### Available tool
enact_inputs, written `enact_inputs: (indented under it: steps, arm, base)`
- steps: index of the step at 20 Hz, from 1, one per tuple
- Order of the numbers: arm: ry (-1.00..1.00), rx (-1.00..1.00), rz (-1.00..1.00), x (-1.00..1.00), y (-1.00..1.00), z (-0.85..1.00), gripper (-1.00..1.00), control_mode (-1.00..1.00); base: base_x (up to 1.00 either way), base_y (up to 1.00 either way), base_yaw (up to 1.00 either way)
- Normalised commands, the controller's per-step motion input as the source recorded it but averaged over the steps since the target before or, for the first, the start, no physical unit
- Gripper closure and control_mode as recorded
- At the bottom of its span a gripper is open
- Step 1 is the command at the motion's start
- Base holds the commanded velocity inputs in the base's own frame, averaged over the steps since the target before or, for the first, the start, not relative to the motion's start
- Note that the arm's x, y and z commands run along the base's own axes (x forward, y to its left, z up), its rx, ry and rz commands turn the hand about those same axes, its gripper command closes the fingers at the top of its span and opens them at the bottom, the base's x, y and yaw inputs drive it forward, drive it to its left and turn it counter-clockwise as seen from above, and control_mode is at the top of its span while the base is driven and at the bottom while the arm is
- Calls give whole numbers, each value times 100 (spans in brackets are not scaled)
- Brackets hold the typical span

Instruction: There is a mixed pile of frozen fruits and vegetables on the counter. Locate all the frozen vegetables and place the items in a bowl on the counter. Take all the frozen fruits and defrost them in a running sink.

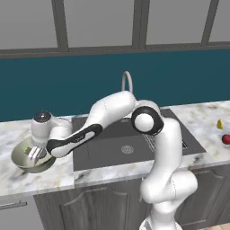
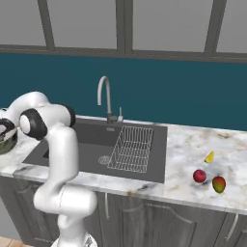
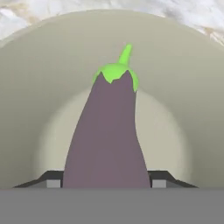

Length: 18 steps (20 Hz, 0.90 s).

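Observation:
The dark purple eggplant [image 3: 109, 131] with its green stem cap hangs inside the pale beige-green bowl [image 3: 183, 78], stem pointing away from the hand. My gripper [image 3: 106, 181] is shut on the eggplant, one fingertip [image 3: 52, 180] on each side of its thick end. In the left base view the gripper [image 1: 36, 155] reaches down into the bowl [image 1: 20, 155] at the counter's left end [image 1: 27, 184]. At the right end lie the yellow-orange piece [image 2: 210, 157], the red round fruit [image 2: 199, 175] and the orange-red fruit [image 2: 219, 184]. The dark sink [image 2: 82, 149] lies between.
A wire dish rack [image 2: 132, 149] sits in the sink's right half, and the curved chrome faucet [image 2: 103, 96] rises behind the basin. My arm stretches left across the sink. Grey cabinet doors [image 2: 144, 217] run below the counter, a teal wall behind it.

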Motion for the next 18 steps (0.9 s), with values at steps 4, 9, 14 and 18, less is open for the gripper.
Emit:
enact_inputs:
  steps: [4,9,14,18]
  arm:
    - [0,0,-6,52,35,-21,100,-100]
    - [0,0,-14,29,5,-2,-100,-100]
    - [2,0,-20,0,-35,0,-100,-100]
    - [0,0,-18,0,-64,0,-100,-100]
  base:
    - [0,0,0]
    - [0,0,0]
    - [0,0,0]
    - [0,0,0]
